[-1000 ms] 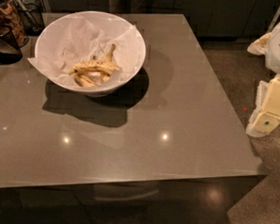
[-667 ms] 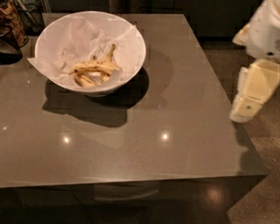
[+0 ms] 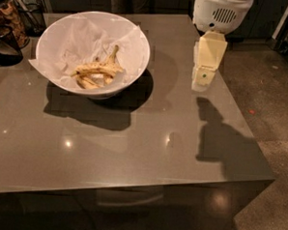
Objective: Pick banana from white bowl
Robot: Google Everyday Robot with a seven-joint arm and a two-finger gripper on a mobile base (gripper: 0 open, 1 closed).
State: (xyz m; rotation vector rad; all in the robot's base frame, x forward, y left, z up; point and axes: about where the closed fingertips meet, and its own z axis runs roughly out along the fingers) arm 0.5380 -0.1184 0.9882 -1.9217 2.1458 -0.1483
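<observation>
The white bowl (image 3: 130,63) stands on the grey table at the back left, lined with crumpled white paper. Inside it lies the banana (image 3: 98,68), yellow with brown spots, its thin stem pointing up and back. A smaller, paler banana (image 3: 87,81) lies under it toward the front. My gripper (image 3: 203,82) hangs from the white arm (image 3: 221,12) above the table's right side. It is well to the right of the bowl, apart from it, and holds nothing.
The grey table (image 3: 132,150) has its right edge just right of the gripper, with bare floor (image 3: 275,104) beyond. Dark objects and a wire basket (image 3: 13,18) stand at the far left, beside the bowl.
The arm has swung in from the far right, moving left and toward the back over the table's right side. The bowl and bananas have not moved.
</observation>
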